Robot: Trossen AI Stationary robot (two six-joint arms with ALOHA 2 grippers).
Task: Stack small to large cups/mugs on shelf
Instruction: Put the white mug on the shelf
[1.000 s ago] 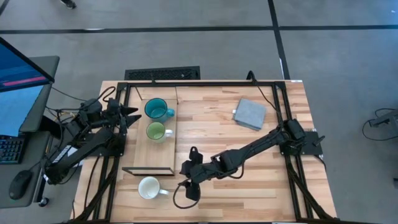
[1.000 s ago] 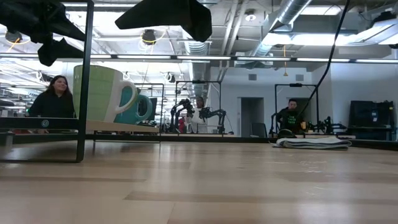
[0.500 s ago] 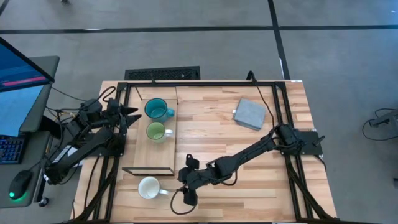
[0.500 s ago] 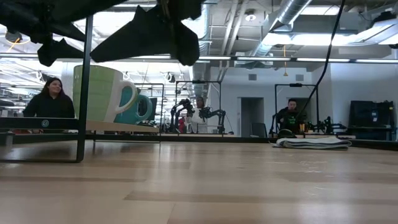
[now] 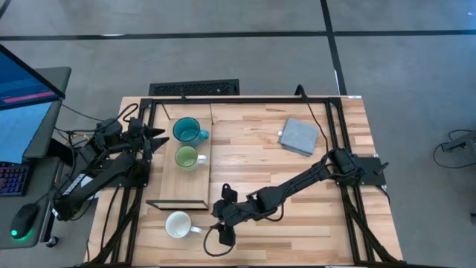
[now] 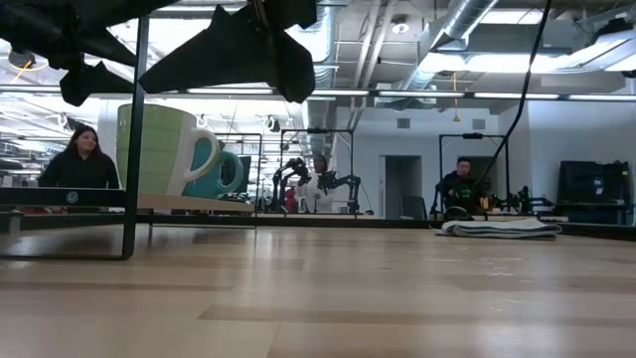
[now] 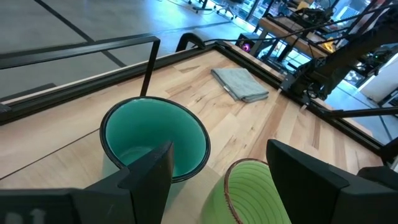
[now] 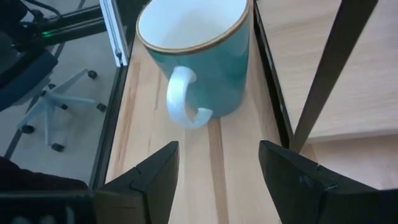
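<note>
A teal mug (image 5: 187, 131) and a light green mug (image 5: 186, 157) stand upright on the light-wood shelf (image 5: 169, 182). A third mug (image 5: 178, 224), white inside, stands on the tabletop in front of the shelf. In the right wrist view its outside is teal (image 8: 205, 62) and its white handle (image 8: 186, 102) faces my right gripper (image 8: 217, 149). My right gripper (image 5: 214, 219) hovers open just right of this mug, clear of it. My left gripper (image 7: 219, 149) waits open at the shelf's left side, facing the teal mug (image 7: 155, 134) and the green mug (image 7: 249, 190).
A folded grey pad (image 5: 299, 136) lies at the table's far right. A black metal frame (image 5: 245, 100) runs around the table. The shelf's black end frame (image 8: 323, 74) stands close beside the third mug. People show in the room beyond (image 6: 84, 154).
My right gripper has come down and moved a little toward the table's near left, closer to the white-inside mug, then held still. It stays open.
</note>
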